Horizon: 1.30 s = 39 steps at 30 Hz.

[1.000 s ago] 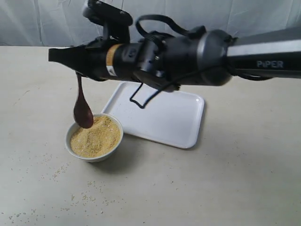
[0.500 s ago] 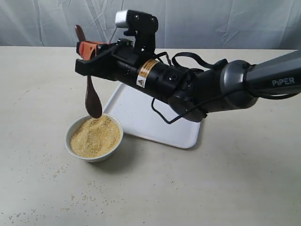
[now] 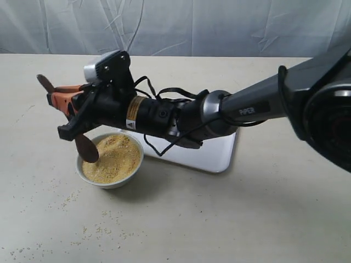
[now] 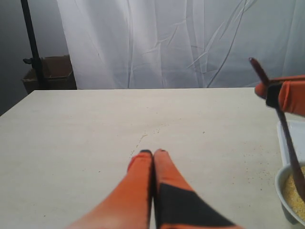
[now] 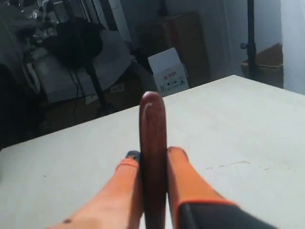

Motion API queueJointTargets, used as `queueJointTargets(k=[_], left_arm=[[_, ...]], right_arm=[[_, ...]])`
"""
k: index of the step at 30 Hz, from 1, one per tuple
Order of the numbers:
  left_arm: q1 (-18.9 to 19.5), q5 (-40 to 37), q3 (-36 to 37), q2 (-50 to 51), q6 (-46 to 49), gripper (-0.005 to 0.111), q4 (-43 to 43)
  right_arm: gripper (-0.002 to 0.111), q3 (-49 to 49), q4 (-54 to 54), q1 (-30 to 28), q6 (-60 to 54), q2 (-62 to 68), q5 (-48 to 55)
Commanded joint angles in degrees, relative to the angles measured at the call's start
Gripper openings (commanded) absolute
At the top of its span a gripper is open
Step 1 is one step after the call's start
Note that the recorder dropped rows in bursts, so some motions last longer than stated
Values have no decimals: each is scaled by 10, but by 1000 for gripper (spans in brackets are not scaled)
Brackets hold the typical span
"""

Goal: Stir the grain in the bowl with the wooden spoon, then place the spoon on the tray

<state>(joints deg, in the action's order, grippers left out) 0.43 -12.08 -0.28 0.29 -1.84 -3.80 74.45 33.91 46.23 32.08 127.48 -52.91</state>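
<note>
My right gripper [image 3: 60, 112] reaches across to the left of the exterior view, shut on the slim handle of the dark wooden spoon [image 3: 88, 149]. The spoon slants down, and its oval end dips into the yellow-tan grain [image 3: 115, 159] at the left side of the small white bowl [image 3: 135, 163]. In the right wrist view the handle [image 5: 152, 129] stands clamped between the orange fingers [image 5: 186, 181]. The white tray [image 3: 219, 156] lies behind the bowl, mostly hidden by the arm. My left gripper [image 4: 152, 153] is shut on nothing, over bare table left of the bowl [image 4: 282, 183].
Spilled granules [image 3: 104, 227] dot the beige table [image 3: 263, 219] in front of and left of the bowl. A grey cloth backdrop [image 3: 219, 27] hangs behind the table. The right arm's body [image 3: 181, 118] spans over the tray.
My right gripper has swung down and leftward with the spoon. The spoon's oval end went from hanging above the bowl into the grain at its left side.
</note>
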Motion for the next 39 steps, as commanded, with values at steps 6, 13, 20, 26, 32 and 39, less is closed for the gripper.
queueJointTargets(k=[6, 13, 20, 26, 32, 39], left_arm=[[0, 3, 3, -3, -1, 0, 0], [0, 3, 3, -3, -1, 0, 0], [0, 3, 3, -3, -1, 0, 0], [0, 3, 3, -3, -1, 0, 0], [0, 3, 3, -3, -1, 0, 0], [0, 3, 3, -3, -1, 0, 0]], right_arm=[[-1, 7, 56, 5, -10, 15, 66], [-1, 7, 2, 5, -10, -48, 66], [-1, 8, -48, 5, -37, 11, 50], [-1, 7, -42, 5, -37, 43, 48], [-1, 7, -10, 5, -14, 17, 42], [-1, 11, -15, 5, -15, -30, 32]])
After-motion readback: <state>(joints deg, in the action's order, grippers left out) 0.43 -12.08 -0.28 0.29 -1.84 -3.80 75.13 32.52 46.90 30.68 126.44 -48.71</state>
